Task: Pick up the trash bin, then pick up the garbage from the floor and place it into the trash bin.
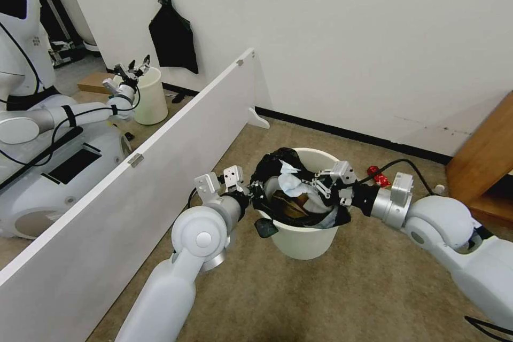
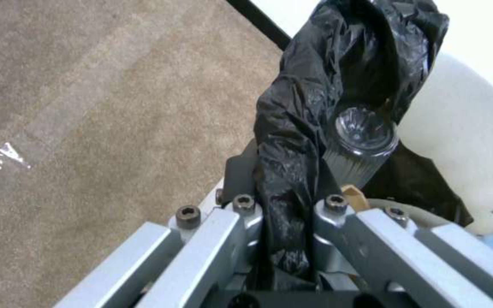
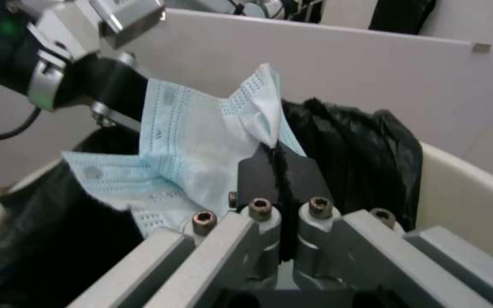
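Black bag lining the trash bin [image 1: 304,243] is pinched by left gripper [image 2: 283,205] fingers, while right gripper [image 3: 280,179] fingers pinch a blue face mask over it.

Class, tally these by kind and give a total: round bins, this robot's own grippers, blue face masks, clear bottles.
Round bins: 2 (the trash bin with its black liner, and an unlined bin beyond the white divider)
Grippers: 2 (left gripper, right gripper)
Blue face masks: 1 (the blue face mask)
Clear bottles: 1 (the clear bottle)
Total: 6
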